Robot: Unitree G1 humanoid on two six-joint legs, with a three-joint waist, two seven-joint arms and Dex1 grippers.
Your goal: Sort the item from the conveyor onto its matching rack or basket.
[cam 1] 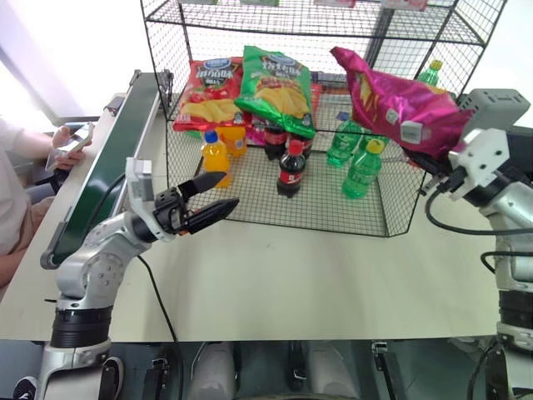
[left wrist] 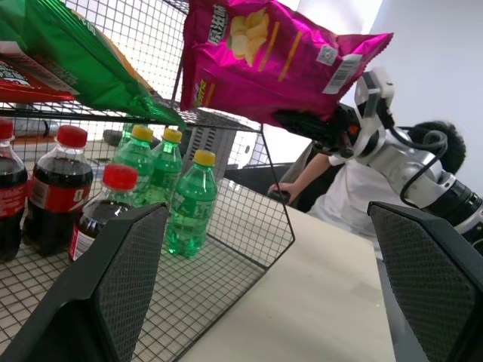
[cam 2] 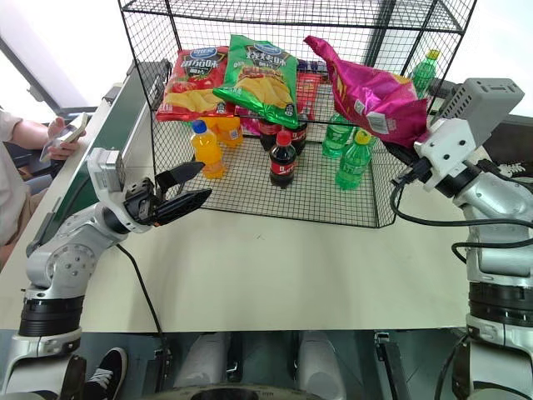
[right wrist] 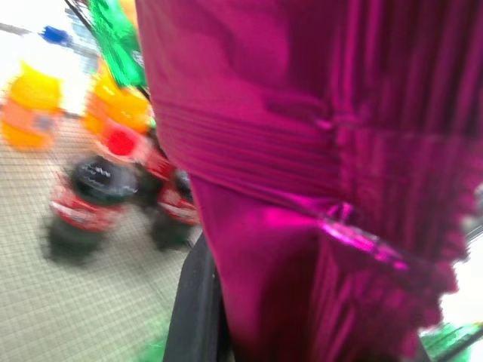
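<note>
pink chip bag (cam 1: 400, 104): it is held up in the air by one end, at the right front corner of the rack, above the green bottles. its barcode label is turned to the front.
right gripper (cam 2: 398, 157): it is clamped shut on the pink chip bag. the bag's crimped edge is pinched between the black fingers (right wrist: 198, 317).
left gripper (cam 1: 206, 200): its two fingers are spread wide apart and nothing is held. it is pointed at the rack, just in front of the orange bottle, and is kept off the wire.
rack (cam 1: 350, 218): a big black wire rack is set on the table, right ahead of both grippers.
red chip bag (cam 1: 208, 92): it is laid on the middle shelf, far behind the left gripper.
green chip bag (cam 1: 277, 87): it is laid beside the red one, partly over it.
orange bottle (cam 1: 216, 157): it is stood upright on the bottom shelf, nearest the left gripper.
cola bottles (cam 1: 291, 169): they are stood in the middle of the bottom shelf.
green bottles (cam 1: 360, 169): they are stood under the pink bag.
conveyor (cam 1: 104, 167): it is seen on the outer side of the left gripper, along the table edge.
person (cam 1: 17, 192): someone is seated past the conveyor, and a phone is held.
</note>
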